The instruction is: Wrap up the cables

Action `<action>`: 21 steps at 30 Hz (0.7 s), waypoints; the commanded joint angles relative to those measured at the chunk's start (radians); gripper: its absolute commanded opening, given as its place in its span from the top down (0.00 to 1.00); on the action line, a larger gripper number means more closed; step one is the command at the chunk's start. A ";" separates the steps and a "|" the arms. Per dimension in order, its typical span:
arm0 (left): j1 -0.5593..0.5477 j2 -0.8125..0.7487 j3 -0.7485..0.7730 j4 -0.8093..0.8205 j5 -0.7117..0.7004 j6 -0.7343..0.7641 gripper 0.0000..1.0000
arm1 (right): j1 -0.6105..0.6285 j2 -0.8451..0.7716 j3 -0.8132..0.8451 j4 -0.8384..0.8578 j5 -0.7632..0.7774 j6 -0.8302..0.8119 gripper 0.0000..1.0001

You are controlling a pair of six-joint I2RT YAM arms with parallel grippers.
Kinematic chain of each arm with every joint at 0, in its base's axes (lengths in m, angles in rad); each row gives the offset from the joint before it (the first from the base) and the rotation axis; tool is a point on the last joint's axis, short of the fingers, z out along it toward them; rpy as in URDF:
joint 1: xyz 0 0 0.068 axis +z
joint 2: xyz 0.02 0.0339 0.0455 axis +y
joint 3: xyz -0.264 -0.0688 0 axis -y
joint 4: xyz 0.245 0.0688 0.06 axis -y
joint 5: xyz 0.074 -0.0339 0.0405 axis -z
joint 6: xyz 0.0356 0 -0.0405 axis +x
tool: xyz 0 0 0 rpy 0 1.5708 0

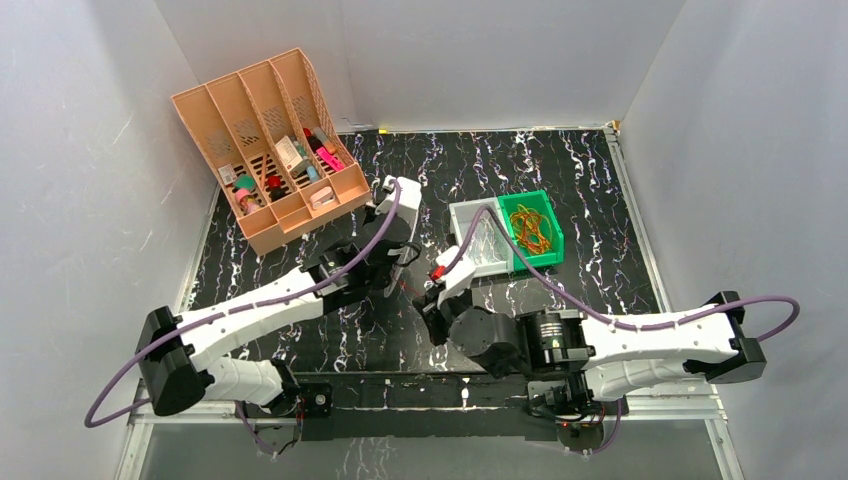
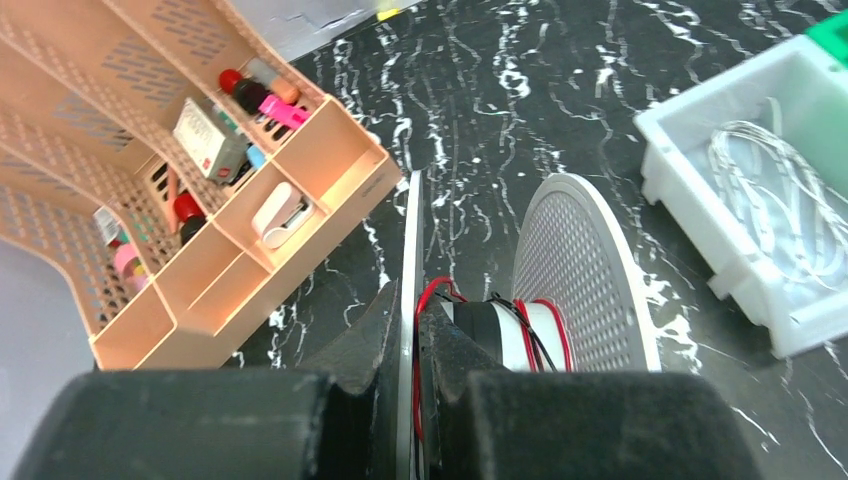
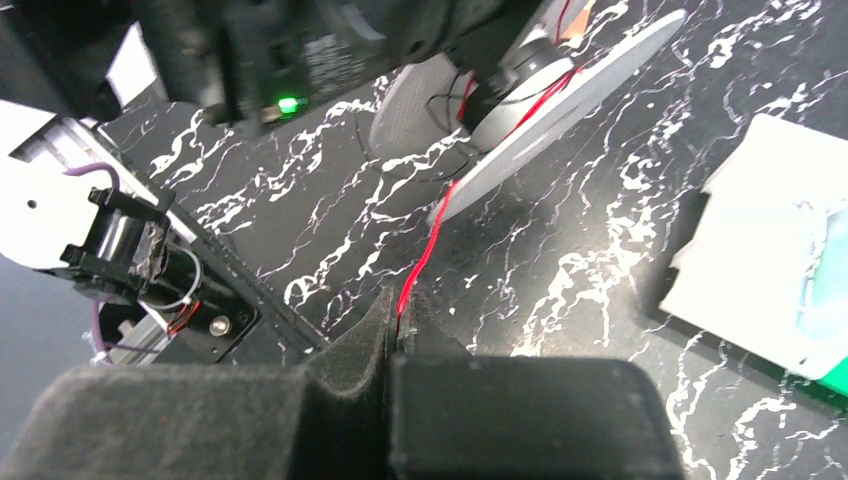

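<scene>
No text, brand, number or sign reads in any view. A small box [image 2: 205, 140] in the tan desk organizer [image 2: 330, 160] carries a printed label, too blurred to make out.

Thin red cable [image 3: 432, 240], partly wound on a grey spool [image 3: 600, 75], one strand stretching off it

We've got both arms stretched forward and angled inward, wrists close together. Left end effector [image 2: 408, 305] is clamped on the spool flange [image 2: 411, 230]. Right end effector [image 3: 397, 318] is pinched on the red cable [image 3: 425, 258], fingertips probably touching, though the view is tight.
</scene>
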 commanded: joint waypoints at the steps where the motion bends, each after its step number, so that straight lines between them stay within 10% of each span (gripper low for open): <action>1: 0.011 -0.085 -0.009 0.003 0.150 0.044 1.00 | -0.015 -0.071 0.066 0.050 0.086 -0.072 1.00; 21: -0.066 -0.279 -0.086 -0.222 0.609 0.162 1.00 | -0.489 -0.087 0.061 -0.033 -0.307 -0.159 1.00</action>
